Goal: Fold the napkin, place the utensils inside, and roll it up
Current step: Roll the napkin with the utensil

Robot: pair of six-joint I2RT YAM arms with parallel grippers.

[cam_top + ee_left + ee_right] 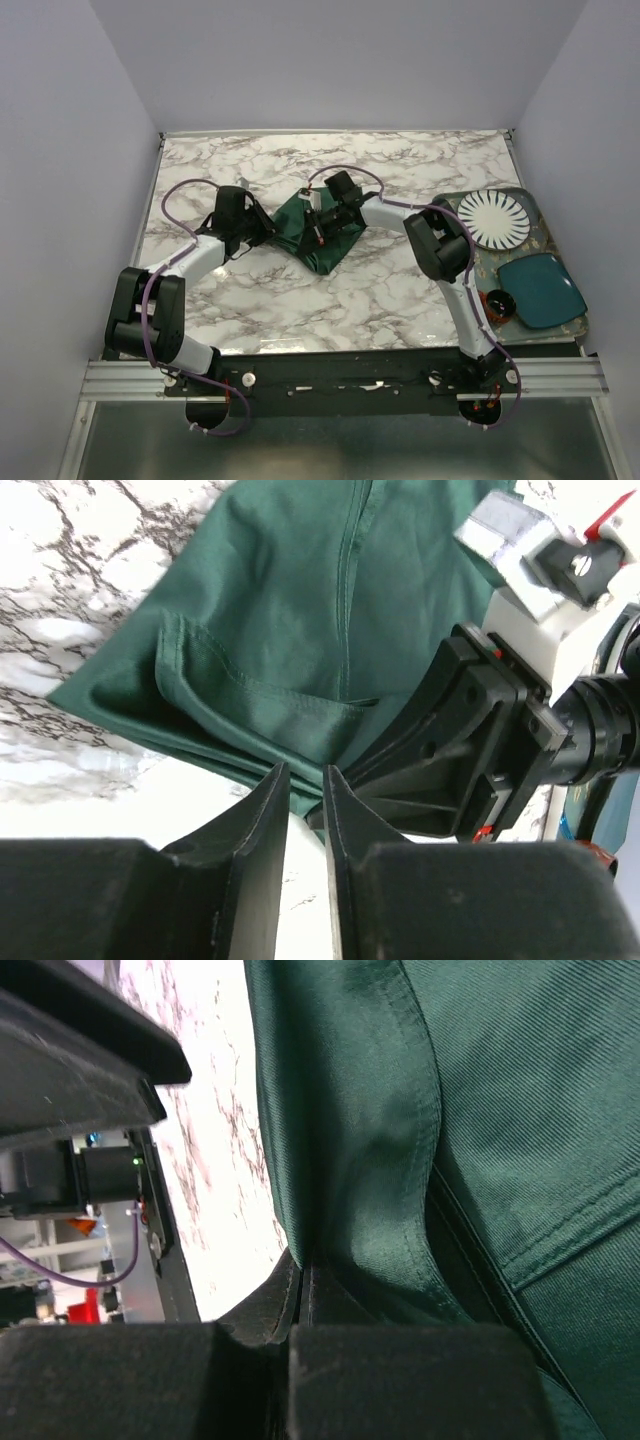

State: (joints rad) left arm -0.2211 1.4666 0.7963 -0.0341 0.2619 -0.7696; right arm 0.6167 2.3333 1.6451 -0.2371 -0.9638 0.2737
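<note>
The dark green napkin [322, 238] lies bunched and partly folded on the marble table, mid-back. In the left wrist view its hemmed layers [300, 630] fill the upper part. My left gripper [305, 777] reaches the napkin's near edge. Its jaws stand a narrow slit apart, with white table showing between them, and I cannot tell whether cloth is pinched at the tips. My right gripper [303, 1268] is shut on a fold of the napkin [420, 1160], which rises from its tips. From above, both grippers meet over the cloth, left [264, 229] and right [326, 226]. The utensils are out of view.
A patterned tray [546, 238] sits at the table's right edge. It holds a white ribbed plate [494, 219], a teal dish [541, 289] and a small dark bowl [499, 303]. The right arm's wrist body [500, 720] crowds close to the left fingers.
</note>
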